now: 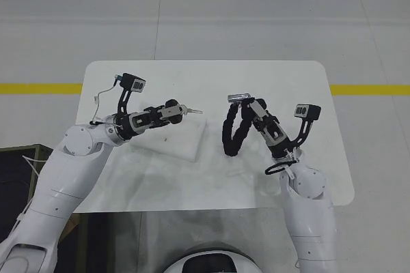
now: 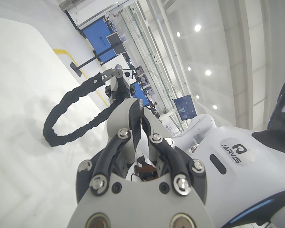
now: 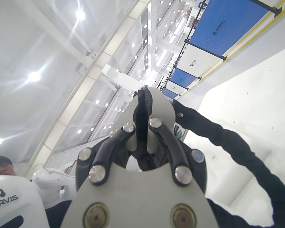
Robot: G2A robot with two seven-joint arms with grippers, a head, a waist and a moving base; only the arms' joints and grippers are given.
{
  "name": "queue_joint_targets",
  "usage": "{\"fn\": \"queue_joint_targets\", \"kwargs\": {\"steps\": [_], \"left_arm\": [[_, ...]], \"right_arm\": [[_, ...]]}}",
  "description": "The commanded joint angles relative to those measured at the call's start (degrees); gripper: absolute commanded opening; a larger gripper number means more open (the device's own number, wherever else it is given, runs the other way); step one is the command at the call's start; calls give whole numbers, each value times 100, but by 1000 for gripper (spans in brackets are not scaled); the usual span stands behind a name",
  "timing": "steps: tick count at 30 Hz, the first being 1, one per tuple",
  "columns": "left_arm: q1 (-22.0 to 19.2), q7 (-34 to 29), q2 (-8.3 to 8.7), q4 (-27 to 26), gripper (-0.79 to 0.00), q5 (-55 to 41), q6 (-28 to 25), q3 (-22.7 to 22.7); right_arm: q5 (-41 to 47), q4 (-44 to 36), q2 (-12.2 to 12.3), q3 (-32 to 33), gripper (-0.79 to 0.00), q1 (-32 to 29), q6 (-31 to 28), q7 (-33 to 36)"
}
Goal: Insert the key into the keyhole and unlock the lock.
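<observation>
Tabletop (image 1: 212, 75) is the biggest thing, white with round corners. On it, a bit to the left of the middle, lies a flat white pad (image 1: 181, 136). Next comes the lock (image 1: 231, 136), a long chain in a black cloth sleeve, bent into a loop, with a shiny silver head (image 1: 239, 97) at the top. The lock is held up over the middle of the tabletop, a bit closer to the far edge. Its loop (image 2: 68, 117) hangs down, and the low end is clear of the tabletop. The round keyhole (image 2: 118, 73) in the silver head faces the left arm. The right gripper (image 1: 253, 106) is squeezed tight on the black sleeve just under the silver head, and its fingers (image 3: 156, 105) press the cloth from both sides. The left gripper (image 1: 182, 110) is up in the air over the far edge of the pad, pinched closed on the key (image 1: 193, 110). The small silver key (image 2: 140, 103) sticks out past the finger pads (image 2: 134, 119) and points at the lock. The key and the lock are near each other but apart, so the key is not in the keyhole.
</observation>
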Motion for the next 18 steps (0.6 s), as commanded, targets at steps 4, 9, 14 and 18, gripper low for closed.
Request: {"fn": "queue_joint_targets", "kwargs": {"steps": [4, 9, 14, 18], "left_arm": [[-7, -4, 0, 14, -785, -9, 7, -7], [-7, -4, 0, 14, -785, -9, 7, -7], [319, 565, -24, -156, -785, 5, 120, -66], [587, 1126, -101, -430, -785, 97, 219, -10]], "right_arm": [[-5, -8, 3, 2, -785, -1, -12, 9], [-5, -8, 3, 2, -785, -1, -12, 9], [-344, -265, 17, -165, -785, -329, -118, -499], [-453, -224, 8, -409, -785, -340, -222, -963]]}}
